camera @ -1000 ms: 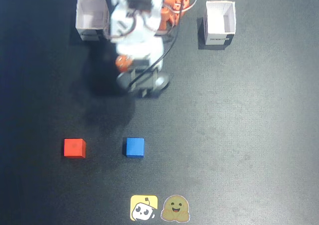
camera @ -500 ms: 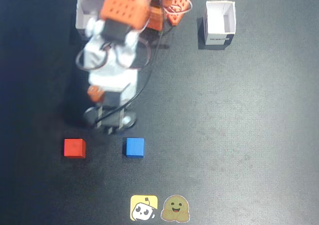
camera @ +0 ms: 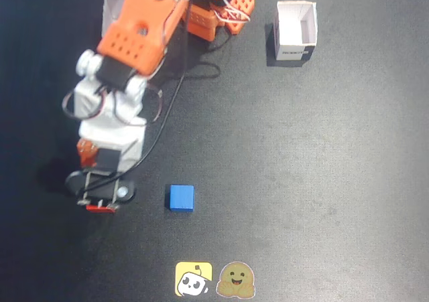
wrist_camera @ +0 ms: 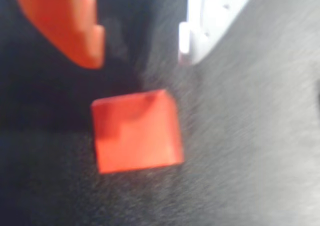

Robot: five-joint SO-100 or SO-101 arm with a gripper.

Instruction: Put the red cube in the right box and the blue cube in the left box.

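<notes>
red cube (wrist_camera: 136, 132) lies on the mat just below the gaping pincer (wrist_camera: 140, 40), untouched

black printed strip on the right box (camera: 295, 31), lettering too small to read, no other text legible

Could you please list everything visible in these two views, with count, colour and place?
red cube: one, red, on the dark table below the gripper in the wrist view; only a red sliver shows under the arm in the fixed view.
blue cube: one, blue, lower centre of the fixed view, right of the arm.
white box: one, white with a black strip, open and empty, top right of the fixed view.
second white box: one, white, top left, mostly hidden behind the arm.
stickers: two, yellow and brown, bottom edge.
table: one, black.
gripper: one, orange and white fingers, open above the red cube.
</notes>
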